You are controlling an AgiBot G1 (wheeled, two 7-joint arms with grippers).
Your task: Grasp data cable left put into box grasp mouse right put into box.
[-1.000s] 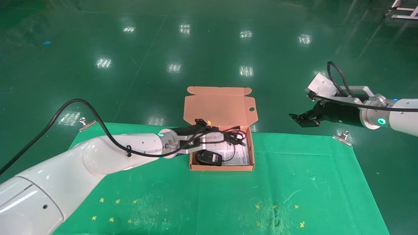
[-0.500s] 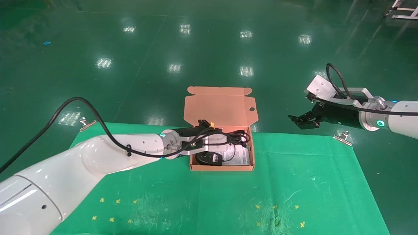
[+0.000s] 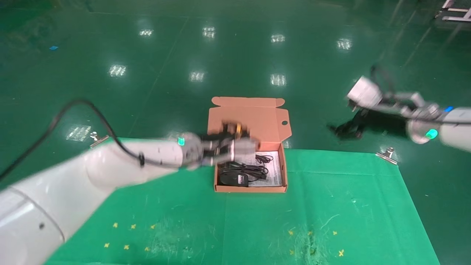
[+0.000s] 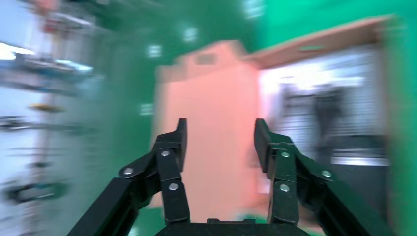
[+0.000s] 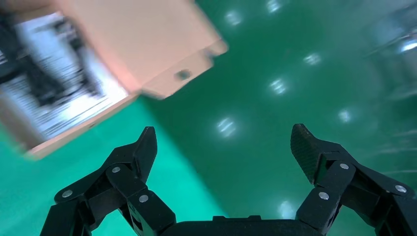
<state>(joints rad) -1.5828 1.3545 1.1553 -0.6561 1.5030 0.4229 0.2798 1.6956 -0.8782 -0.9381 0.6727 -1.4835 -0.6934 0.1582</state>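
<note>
The salmon-orange box [image 3: 250,188] stands open on the green mat, its lid [image 3: 248,117] upright at the back. Inside, on the white sheet, the black mouse [image 3: 233,179] lies at the front left, with the data cable [image 3: 254,168] in a loose bundle just behind it. My left gripper [image 3: 232,129] hovers over the box's back left corner, open and empty. In the left wrist view this gripper [image 4: 220,129] faces the lid [image 4: 211,98], with the blurred data cable [image 4: 324,105] off to one side. My right gripper [image 3: 344,130] hangs open beyond the mat's far right; the right wrist view shows this gripper [image 5: 223,135] over the floor.
The green mat [image 3: 257,221] is held by metal clips at its far right [image 3: 386,152] and far left [image 3: 96,139] corners. Shiny green floor surrounds it. Small yellow marks dot the mat's near part.
The left gripper has let go of the data cable, which now lies in the box behind the mouse, and has risen toward the lid. The right arm has shifted slightly.
</note>
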